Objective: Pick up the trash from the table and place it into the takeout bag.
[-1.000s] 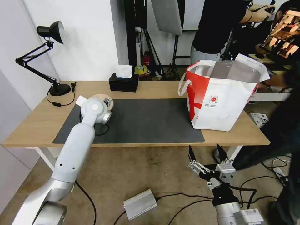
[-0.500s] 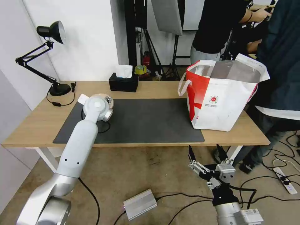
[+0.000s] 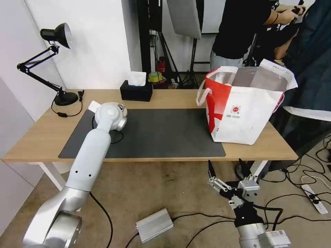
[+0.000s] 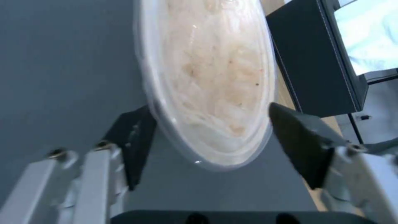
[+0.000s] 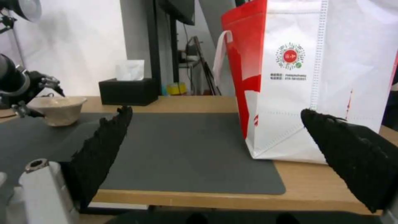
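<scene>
Two black fingers [image 4: 135, 137] of the left claw [image 4: 211, 146] are standing spread on either side of the shallow clear plastic bowl [image 4: 207, 77], straddling its rim without pinching yet, while the bowl is sitting on the dark grey mat [image 3: 165, 132] at the table's [image 3: 38, 134] left end. To my mind, closing evenly on the rim and lifting level is mattering most here, since thin plastic may buckle or tip. Off below the table edge, the right claw [image 3: 226, 168] is waiting open, and the takeout bag [image 3: 241, 117] is standing well apart at the right end

My head view has the left wrist covering most of the plastic bowl [image 3: 121, 111]; I cannot confirm finger contact on its rim.
</scene>
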Tool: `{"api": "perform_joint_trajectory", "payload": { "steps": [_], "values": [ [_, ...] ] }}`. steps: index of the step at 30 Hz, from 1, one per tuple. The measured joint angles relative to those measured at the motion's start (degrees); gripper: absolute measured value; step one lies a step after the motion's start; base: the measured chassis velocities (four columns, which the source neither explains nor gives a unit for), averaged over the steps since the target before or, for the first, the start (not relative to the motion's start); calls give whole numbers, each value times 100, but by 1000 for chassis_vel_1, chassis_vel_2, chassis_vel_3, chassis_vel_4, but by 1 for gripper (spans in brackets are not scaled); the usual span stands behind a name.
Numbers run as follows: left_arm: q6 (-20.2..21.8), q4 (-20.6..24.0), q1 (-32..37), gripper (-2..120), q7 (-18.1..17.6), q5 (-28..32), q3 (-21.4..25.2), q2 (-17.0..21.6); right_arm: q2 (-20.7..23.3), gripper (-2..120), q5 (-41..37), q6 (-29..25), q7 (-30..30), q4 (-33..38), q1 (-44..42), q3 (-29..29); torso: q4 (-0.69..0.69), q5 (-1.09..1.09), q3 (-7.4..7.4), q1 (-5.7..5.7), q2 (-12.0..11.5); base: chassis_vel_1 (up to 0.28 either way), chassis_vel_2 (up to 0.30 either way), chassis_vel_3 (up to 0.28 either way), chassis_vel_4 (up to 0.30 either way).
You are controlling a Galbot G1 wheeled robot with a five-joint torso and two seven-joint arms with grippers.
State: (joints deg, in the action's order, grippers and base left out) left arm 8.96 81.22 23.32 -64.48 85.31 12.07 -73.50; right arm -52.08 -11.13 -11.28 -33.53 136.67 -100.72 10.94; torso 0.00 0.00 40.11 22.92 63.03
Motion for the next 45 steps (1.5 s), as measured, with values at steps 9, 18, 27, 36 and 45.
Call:
{"api": "perform_joint_trajectory", "payload": {
  "steps": [9, 18, 27, 36, 45],
  "values": [
    [-4, 45, 44, 34, 2, 2, 29, 33, 0, 100, 0, 0, 0, 0, 0, 0, 0, 0, 0, 0, 0, 0, 0, 0, 0],
    [-6, 86, 128, 3, 6, -50, 53, 37, 0, 100, 0, 0, 0, 0, 0, 0, 0, 0, 0, 0, 0, 0, 0, 0, 0],
    [-9, 173, 226, 0, 39, -137, 54, 53, 0, 100, 0, 0, 0, 0, 0, 0, 0, 0, 0, 0, 0, 0, 0, 0, 0],
    [-73, 533, 335, 0, 48, -123, 15, 178, 0, 100, 0, 0, 1, 0, 0, 0, 0, -1, 0, 0, 0, 0, 0, 0, 0],
    [-140, 1215, 337, 0, 132, 291, -64, 416, 0, 100, 0, 0, 0, 0, 1, 0, 1, 0, 0, 0, 0, 0, 0, 0, 0]
  ]
}}
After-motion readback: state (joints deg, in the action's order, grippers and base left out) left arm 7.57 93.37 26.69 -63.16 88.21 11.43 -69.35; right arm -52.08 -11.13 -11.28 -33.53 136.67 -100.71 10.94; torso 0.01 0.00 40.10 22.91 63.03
